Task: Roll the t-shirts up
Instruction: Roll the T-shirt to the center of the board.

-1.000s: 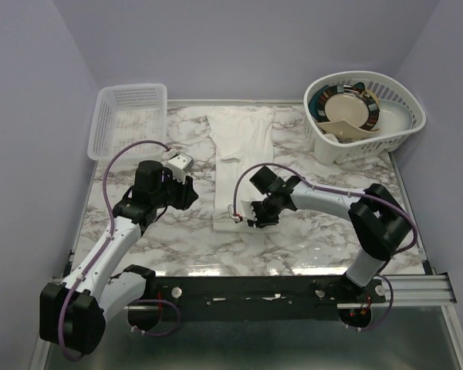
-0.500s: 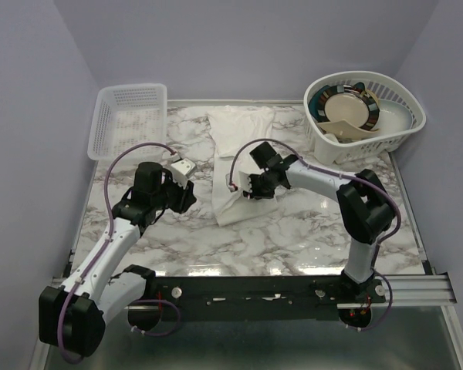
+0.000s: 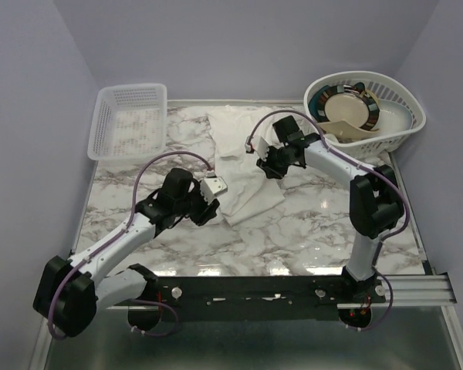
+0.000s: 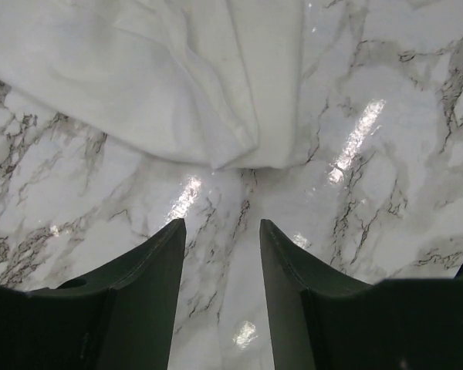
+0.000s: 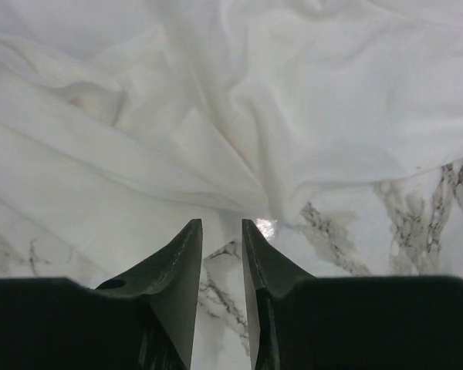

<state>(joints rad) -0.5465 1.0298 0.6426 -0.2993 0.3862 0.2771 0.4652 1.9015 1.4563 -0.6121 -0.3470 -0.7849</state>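
T-shirt just ahead of left gripper, right gripper; ungripped.

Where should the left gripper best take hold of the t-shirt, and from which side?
I would take the folded corner of the t-shirt that points at the left gripper. Come in from the near left, low along the table: the layers bunch into a thick lip there, straight ahead of the open jaws.

I see a white t-shirt lying rumpled on the marble bench, about mid-width, running from the rear edge toward the middle. Its near part is folded loosely over itself in soft creases, skewed rightward. It is not rolled.
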